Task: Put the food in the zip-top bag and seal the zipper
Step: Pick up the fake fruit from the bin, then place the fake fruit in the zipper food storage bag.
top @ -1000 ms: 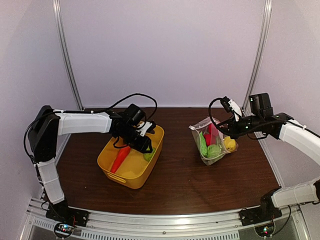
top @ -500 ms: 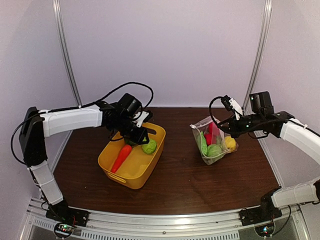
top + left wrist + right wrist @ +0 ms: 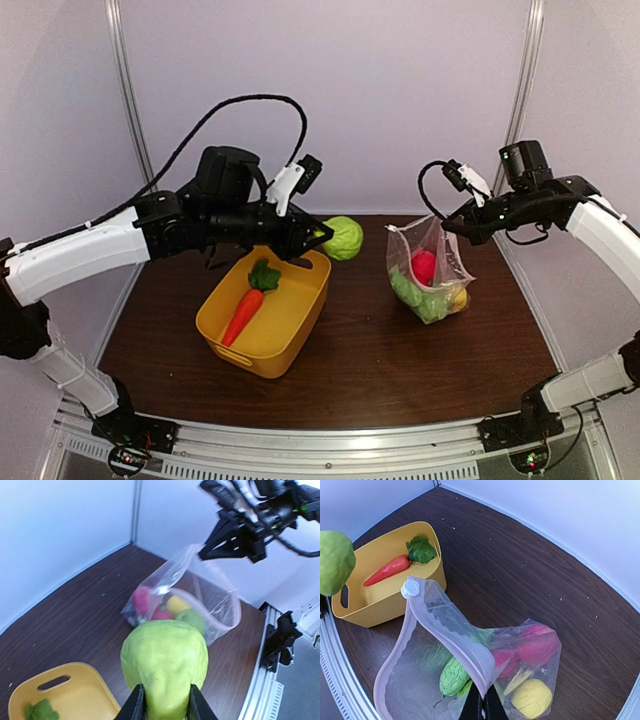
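Note:
My left gripper (image 3: 322,236) is shut on a green cabbage (image 3: 343,238), held in the air between the yellow tub (image 3: 297,325) and the zip-top bag (image 3: 435,262); the cabbage fills the left wrist view (image 3: 165,662). My right gripper (image 3: 448,226) is shut on the bag's zipper edge (image 3: 465,649) and holds the mouth up and open. Inside the bag lie red apples (image 3: 536,645), a yellow lemon (image 3: 532,698) and a green cucumber (image 3: 455,676). An orange carrot (image 3: 243,313) with a leafy top lies in the tub.
The yellow tub sits on the dark wooden table (image 3: 380,370) at front left. White walls with metal posts (image 3: 130,110) enclose the back and sides. A metal rail (image 3: 330,440) runs along the near edge.
My left gripper has lifted the green cabbage out of the tub and carried it right toward the bag. My right gripper has raised the bag's mouth higher.

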Robot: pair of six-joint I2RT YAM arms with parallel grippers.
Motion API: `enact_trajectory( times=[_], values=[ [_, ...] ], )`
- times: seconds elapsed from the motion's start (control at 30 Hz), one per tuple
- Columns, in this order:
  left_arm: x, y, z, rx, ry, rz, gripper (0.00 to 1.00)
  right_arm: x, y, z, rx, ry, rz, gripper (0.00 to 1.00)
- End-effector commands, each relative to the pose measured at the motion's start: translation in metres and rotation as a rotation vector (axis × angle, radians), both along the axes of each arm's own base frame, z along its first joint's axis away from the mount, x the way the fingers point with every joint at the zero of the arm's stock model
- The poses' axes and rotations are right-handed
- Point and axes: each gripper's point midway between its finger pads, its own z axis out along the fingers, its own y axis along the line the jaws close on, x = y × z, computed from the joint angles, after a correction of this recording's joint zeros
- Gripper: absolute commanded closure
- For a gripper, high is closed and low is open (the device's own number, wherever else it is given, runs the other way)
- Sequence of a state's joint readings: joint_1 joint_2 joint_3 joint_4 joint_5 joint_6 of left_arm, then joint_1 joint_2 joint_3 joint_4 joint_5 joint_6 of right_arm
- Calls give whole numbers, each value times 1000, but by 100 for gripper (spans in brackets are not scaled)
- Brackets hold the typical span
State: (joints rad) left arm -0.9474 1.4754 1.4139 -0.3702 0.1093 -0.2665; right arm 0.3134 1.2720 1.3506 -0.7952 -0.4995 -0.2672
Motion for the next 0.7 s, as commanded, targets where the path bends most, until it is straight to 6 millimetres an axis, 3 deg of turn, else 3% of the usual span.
enact_trajectory(
  times=[0.0,0.2,0.23,0.37,0.5,0.67],
  values=[
    [-28,-64,42,-248,-96,-168,84,-7,-10,-18,-72,85,-17,100],
    [-49,-126,53,-425,-57,-282,84,-6,-2,-11,-35,121,-2,100],
    [-49,-135,60,-456,-57,-292,85,-6,0,-9,-28,126,2,100],
    [-35,-165,49,-451,0,-250,87,-7,2,0,-6,123,4,100],
    [-15,-176,28,-403,43,-126,88,-10,1,6,-5,116,-1,100],
    [1,-173,-2,-330,76,-20,88,-9,0,15,1,104,-10,100]
  ],
)
